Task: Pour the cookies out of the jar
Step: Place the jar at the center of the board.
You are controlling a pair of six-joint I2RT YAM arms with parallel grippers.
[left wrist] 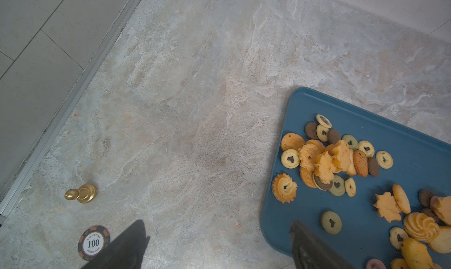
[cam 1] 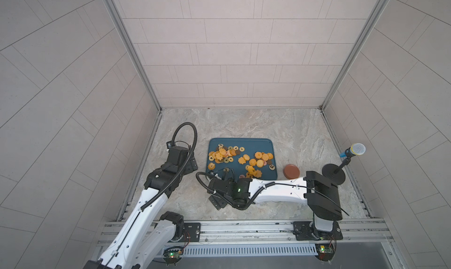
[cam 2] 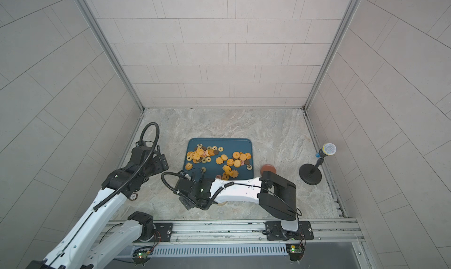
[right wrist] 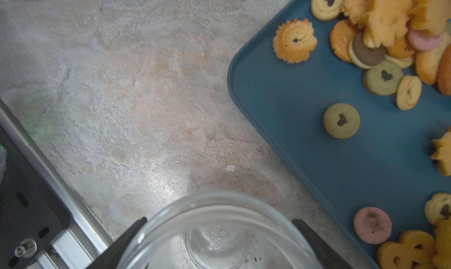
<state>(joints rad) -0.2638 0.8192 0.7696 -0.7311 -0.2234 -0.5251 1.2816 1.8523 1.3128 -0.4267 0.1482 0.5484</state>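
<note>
Several cookies (cam 1: 244, 159) lie scattered on the blue tray (cam 1: 246, 143), mostly orange-yellow, a few pink or with dark hearts; both top views and both wrist views show them (left wrist: 324, 162). My right gripper (right wrist: 219, 241) is shut on the clear jar (right wrist: 214, 214), one black finger on each side of its wall. The jar's mouth faces the wrist camera; only crumbs show inside. It is just off the tray's near left corner (right wrist: 234, 84). In the top views the right arm hides the jar. My left gripper (left wrist: 219, 243) hangs open and empty over the table by the tray's left edge.
A brown round lid (cam 1: 291, 171) lies right of the tray. A microphone on a black stand (cam 1: 355, 151) is at the far right. A poker chip (left wrist: 94, 242) and a gold pawn (left wrist: 81, 193) lie near the left wall. A metal rail (cam 1: 244, 227) runs along the front.
</note>
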